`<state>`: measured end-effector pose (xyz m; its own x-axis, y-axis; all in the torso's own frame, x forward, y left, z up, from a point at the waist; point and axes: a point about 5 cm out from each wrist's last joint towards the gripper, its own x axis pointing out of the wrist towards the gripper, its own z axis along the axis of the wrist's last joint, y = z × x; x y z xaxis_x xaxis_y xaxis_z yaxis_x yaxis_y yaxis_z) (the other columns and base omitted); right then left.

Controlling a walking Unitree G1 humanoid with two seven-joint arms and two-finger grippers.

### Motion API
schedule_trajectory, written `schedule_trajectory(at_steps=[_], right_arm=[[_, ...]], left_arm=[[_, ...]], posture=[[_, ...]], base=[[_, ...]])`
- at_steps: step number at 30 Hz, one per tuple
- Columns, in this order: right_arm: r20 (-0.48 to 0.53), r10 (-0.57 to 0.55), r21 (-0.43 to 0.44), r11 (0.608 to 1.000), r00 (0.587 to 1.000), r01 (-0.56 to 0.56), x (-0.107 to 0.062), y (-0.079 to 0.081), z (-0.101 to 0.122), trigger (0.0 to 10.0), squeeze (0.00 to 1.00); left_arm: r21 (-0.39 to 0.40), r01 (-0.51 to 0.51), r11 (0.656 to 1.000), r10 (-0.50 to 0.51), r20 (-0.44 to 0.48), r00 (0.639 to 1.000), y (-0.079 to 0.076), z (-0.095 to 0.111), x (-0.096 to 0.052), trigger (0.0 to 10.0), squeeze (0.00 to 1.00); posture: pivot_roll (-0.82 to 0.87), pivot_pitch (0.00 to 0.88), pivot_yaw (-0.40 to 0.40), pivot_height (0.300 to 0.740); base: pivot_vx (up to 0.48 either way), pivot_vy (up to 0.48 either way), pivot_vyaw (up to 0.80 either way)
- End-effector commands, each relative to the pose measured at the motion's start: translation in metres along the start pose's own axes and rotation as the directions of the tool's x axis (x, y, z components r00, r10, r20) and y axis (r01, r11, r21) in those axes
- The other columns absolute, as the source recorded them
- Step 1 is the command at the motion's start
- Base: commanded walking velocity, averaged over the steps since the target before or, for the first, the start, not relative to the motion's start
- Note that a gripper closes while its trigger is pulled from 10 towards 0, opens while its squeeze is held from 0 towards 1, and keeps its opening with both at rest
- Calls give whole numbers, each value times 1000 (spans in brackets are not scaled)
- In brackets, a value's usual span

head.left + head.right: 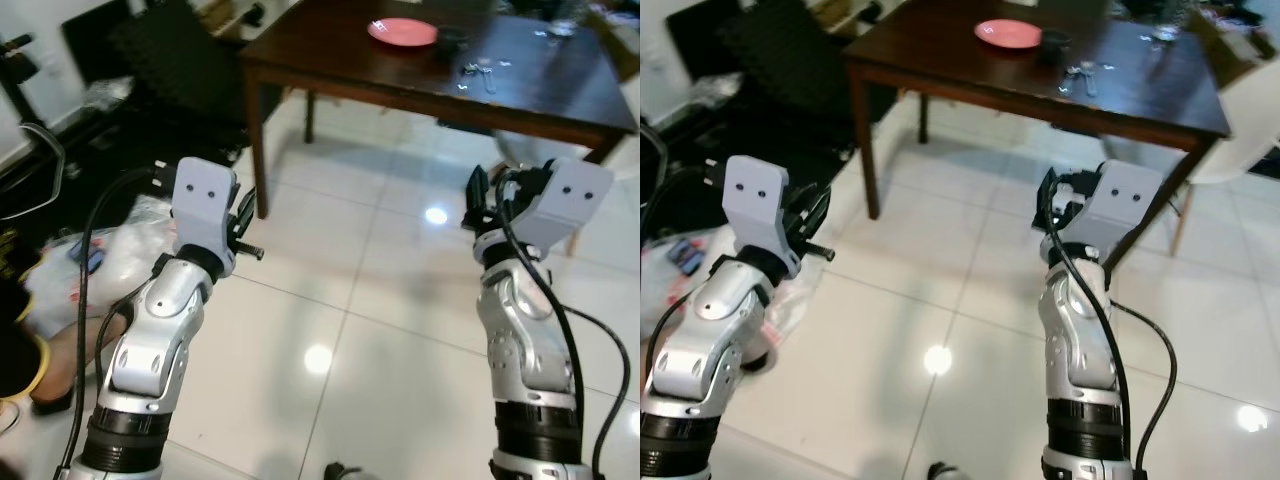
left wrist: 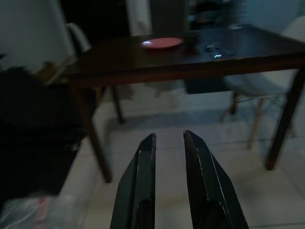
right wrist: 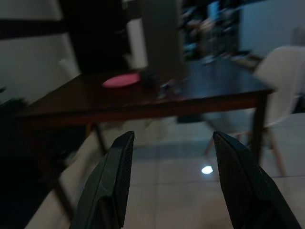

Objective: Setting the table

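Observation:
A dark wooden table stands ahead across the white tiled floor. A pink plate lies on it, with a small dark cup beside it and silver cutlery a little nearer. Both arms are raised in front of me, well short of the table. My left gripper points at the open space under the table, its fingers a narrow gap apart and holding nothing. My right gripper is wide open and empty, aimed toward the table's edge.
Black foam mats stand left of the table and a white chair at its right end. A plastic bag and dark clutter lie on the floor to my left, next to part of a person.

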<state>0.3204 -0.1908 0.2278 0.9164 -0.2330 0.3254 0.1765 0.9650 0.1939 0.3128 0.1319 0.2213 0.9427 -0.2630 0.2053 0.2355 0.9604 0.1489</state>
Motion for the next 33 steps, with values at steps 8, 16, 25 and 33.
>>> schedule_trajectory(at_steps=[8,16,25,33], right_arm=[[-6,-20,-5,1000,1000,20,-1,-2,-3,10000,0],[-82,55,23,998,995,-54,-2,10,-21,10000,0],[-321,442,169,897,838,-408,-42,65,-92,10000,0],[-318,526,236,850,789,-471,-54,80,-102,10000,0]], left_arm=[[-10,8,1000,-8,-17,1000,-1,-5,4,10000,0],[-6,-51,999,51,-40,998,10,-8,6,10000,0],[202,-340,919,382,-238,893,69,-68,-63,10000,0],[220,-476,851,523,-288,802,84,-85,-99,10000,0]], posture=[[3,62,49,740],[11,67,44,740],[80,82,-22,740],[100,72,-68,740]], base=[[0,0,-800],[0,0,-800],[0,0,-288],[0,0,0]])
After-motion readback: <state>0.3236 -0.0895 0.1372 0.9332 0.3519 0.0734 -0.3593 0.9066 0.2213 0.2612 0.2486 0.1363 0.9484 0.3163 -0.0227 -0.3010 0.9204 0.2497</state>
